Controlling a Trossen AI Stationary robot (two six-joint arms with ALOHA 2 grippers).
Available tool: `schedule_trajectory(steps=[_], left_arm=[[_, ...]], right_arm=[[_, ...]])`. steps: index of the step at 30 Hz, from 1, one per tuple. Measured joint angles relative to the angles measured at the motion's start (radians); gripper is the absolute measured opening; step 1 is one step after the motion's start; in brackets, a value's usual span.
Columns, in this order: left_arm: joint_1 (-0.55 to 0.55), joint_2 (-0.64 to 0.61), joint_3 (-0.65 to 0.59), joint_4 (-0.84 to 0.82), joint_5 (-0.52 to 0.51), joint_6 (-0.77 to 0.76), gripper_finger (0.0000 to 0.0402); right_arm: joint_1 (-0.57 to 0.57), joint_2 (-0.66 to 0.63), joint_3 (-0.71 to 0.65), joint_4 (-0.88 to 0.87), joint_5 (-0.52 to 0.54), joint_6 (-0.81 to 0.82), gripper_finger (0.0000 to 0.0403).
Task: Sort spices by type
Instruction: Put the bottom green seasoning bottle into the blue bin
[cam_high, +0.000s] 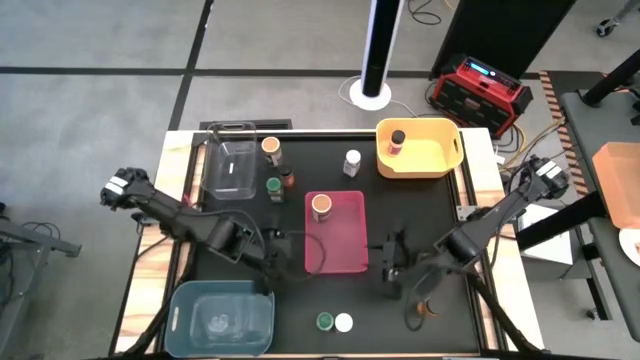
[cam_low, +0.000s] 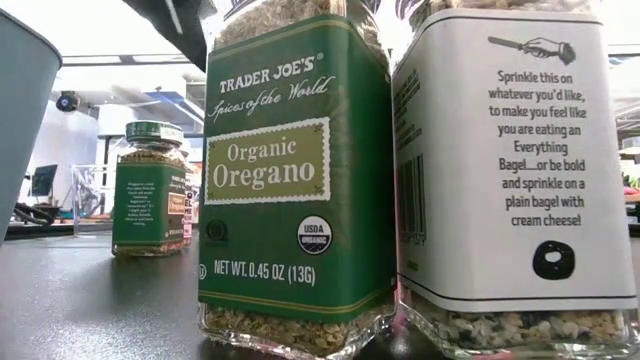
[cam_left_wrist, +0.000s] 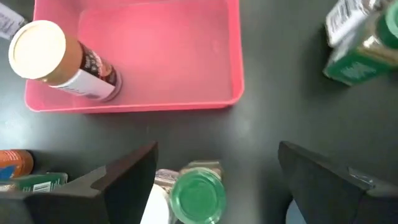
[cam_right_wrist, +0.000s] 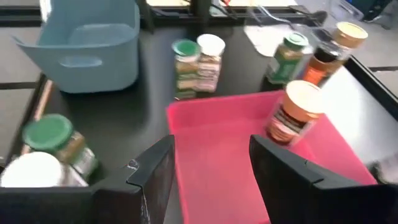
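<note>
My left gripper (cam_high: 270, 265) hangs open between the pink bin (cam_high: 335, 235) and the blue bin (cam_high: 222, 315). Under it a green-lidded spice jar (cam_left_wrist: 198, 196) stands on the table beside a white-lidded one (cam_left_wrist: 155, 208); the fingers stand well apart from both. My right gripper (cam_high: 392, 262) is open above the pink bin's right rim, with nothing between its fingers (cam_right_wrist: 211, 140). One beige-lidded jar (cam_high: 321, 207) stands in the pink bin. A dark-lidded jar (cam_high: 397, 138) stands in the yellow bin (cam_high: 440, 160).
A green-lidded jar (cam_high: 325, 321) and a white-lidded jar (cam_high: 343, 322) stand at the near edge, filling the low view as the oregano jar (cam_low: 300, 180) and its white-labelled neighbour (cam_low: 510, 170). Several jars (cam_high: 274, 186) cluster beside the clear bin (cam_high: 230, 165). A white-lidded jar (cam_high: 352, 160) stands alone.
</note>
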Motion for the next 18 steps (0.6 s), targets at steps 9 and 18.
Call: schedule_trajectory(steps=[9, 18], left_arm=[[-0.15, 0.001, 0.0, 0.078, -0.033, 0.005, 0.0316], [-0.213, 0.003, 0.0, 0.179, -0.036, 0.022, 0.0316]], right_arm=[[0.043, 0.189, 0.268, -0.2, -0.004, 0.088, 0.0199], [0.093, 0.33, 0.456, -0.373, -0.095, 0.244, 0.0199]])
